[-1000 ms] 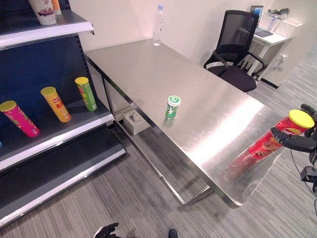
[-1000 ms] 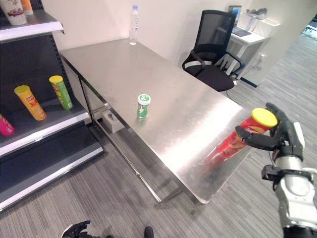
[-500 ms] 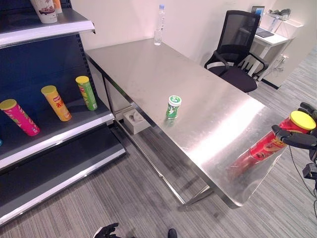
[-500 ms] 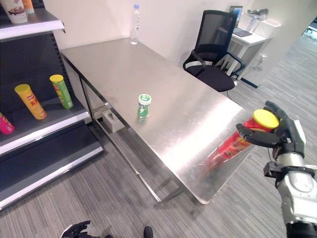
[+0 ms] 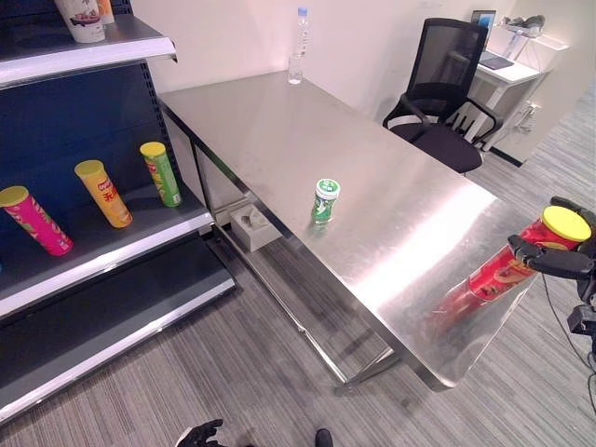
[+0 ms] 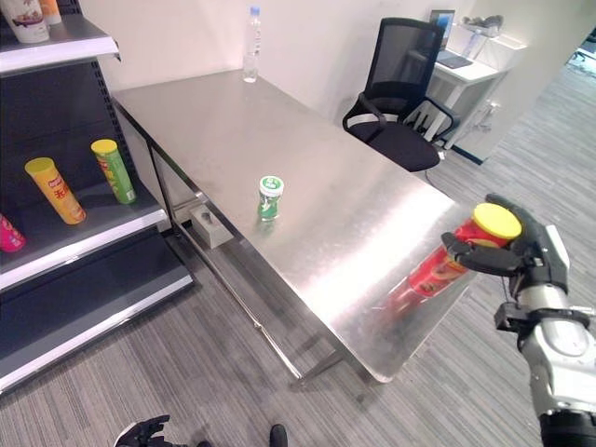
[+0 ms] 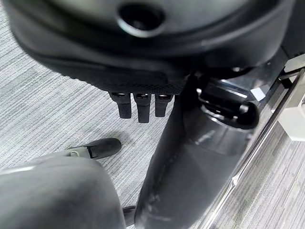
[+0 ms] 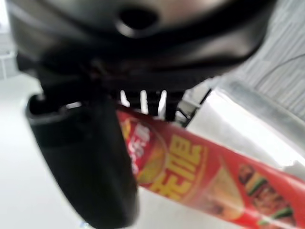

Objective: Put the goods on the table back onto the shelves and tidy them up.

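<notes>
The red chip can [image 6: 445, 264] is a tall cardboard tube with a flat yellow plastic lid and glossy printed snack art (the right wrist view shows yellow lettering on it). It stands upright at the near right corner of the brushed stainless steel table [image 6: 233, 121], and the right hand [image 6: 521, 253] has its thumb and fingers curled round the top end. A short green canister with a white cap [image 5: 324, 201] stands upright near the table's front edge, well apart from the can. The left hand [image 5: 197, 434] hangs low over the grey striped carpet, fingers loosely relaxed. Pink [image 5: 33, 220], yellow [image 5: 102, 193] and green [image 5: 161, 174] chip cans stand on the dark shelf [image 5: 140, 247].
</notes>
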### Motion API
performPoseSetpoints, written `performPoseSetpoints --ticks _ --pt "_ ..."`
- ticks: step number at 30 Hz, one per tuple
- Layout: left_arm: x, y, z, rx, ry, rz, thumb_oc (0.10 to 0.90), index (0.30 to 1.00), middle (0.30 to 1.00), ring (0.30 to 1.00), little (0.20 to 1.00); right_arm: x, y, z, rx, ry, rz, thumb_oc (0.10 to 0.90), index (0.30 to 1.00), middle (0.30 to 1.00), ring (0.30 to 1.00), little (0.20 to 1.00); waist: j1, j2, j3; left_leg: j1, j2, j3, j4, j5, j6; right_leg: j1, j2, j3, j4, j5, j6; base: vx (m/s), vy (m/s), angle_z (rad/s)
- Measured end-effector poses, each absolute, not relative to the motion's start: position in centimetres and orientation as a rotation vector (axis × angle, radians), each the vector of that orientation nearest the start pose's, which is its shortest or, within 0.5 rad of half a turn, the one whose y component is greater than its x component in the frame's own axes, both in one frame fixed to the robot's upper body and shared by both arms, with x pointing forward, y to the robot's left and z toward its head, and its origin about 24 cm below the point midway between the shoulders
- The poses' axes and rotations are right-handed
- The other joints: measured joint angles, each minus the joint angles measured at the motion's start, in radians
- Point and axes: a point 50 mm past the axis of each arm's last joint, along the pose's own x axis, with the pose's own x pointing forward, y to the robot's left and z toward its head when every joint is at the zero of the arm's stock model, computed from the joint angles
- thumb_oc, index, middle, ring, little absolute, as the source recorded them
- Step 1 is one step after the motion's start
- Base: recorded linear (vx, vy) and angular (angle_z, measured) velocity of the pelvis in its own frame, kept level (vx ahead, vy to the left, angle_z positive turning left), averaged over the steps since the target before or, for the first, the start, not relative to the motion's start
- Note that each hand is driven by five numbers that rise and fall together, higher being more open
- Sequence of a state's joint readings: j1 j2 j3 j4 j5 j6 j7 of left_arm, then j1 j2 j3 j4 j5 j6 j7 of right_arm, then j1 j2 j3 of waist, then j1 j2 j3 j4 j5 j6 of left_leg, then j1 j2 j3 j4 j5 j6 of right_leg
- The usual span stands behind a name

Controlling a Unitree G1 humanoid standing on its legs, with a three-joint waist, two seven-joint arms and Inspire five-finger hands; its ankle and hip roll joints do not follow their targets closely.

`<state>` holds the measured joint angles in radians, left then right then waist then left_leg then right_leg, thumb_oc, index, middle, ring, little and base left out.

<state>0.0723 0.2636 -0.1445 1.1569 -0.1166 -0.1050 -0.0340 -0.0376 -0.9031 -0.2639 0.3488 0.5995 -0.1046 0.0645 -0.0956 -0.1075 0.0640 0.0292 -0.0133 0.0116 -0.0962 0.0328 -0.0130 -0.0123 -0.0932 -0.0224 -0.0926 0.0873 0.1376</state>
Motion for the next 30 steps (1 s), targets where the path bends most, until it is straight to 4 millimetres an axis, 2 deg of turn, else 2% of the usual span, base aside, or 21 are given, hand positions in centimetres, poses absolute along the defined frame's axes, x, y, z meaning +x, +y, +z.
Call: performPoseSetpoints --ticks 8,22,26,27,30 --pt "8.2 23.8 -15.7 0.191 1.131 0.062 0.800 0.900 0.900 0.900 0.900 23.8 -39.0 13.1 -0.267 -0.025 -0.345 0.400 0.300 0.300 0.300 0.300 0.003 0.000 0.000 0.000 0.000 -0.003 0.000 0.002 0.002 -0.002 0.000 -0.001 0.000 -0.001 0.000 0.00 0.000 0.00" --pt "8.3 23.9 -15.7 0.190 1.131 0.066 0.800 0.900 0.900 0.900 0.900 23.8 -38.9 13.3 -0.274 -0.033 -0.352 0.400 0.300 0.300 0.300 0.300 0.009 -0.002 0.002 0.000 -0.001 -0.003 0.000 0.002 0.002 -0.002 0.000 -0.001 0.000 0.000 0.000 -0.01 0.009 0.00" --pt "8.2 24.0 -15.7 0.188 1.130 0.072 0.800 0.900 0.900 0.900 0.900 24.4 -37.0 13.7 -0.239 -0.105 -0.333 0.400 0.300 0.300 0.300 0.300 0.008 -0.002 0.005 -0.001 -0.001 0.000 0.000 0.003 0.005 -0.002 0.000 0.001 0.000 0.000 0.000 -0.06 0.058 -0.03" --pt "8.3 24.0 -15.7 0.188 1.128 0.073 0.800 0.900 0.900 0.900 0.900 24.7 -35.7 14.1 -0.214 -0.157 -0.303 0.400 0.300 0.300 0.300 0.300 0.010 -0.002 0.009 -0.002 -0.002 0.000 0.000 0.003 0.005 -0.002 -0.001 0.002 0.000 0.000 0.000 -0.08 0.053 0.01" --pt "9.0 24.1 -15.3 0.191 1.093 0.069 0.800 0.900 0.900 0.900 0.900 25.1 -33.5 15.2 -0.197 -0.253 -0.238 0.400 0.300 0.300 0.300 0.300 0.033 -0.002 0.025 -0.002 -0.005 0.005 0.006 0.007 0.006 -0.008 -0.002 0.004 0.001 0.004 -0.003 -0.14 0.030 -0.02"
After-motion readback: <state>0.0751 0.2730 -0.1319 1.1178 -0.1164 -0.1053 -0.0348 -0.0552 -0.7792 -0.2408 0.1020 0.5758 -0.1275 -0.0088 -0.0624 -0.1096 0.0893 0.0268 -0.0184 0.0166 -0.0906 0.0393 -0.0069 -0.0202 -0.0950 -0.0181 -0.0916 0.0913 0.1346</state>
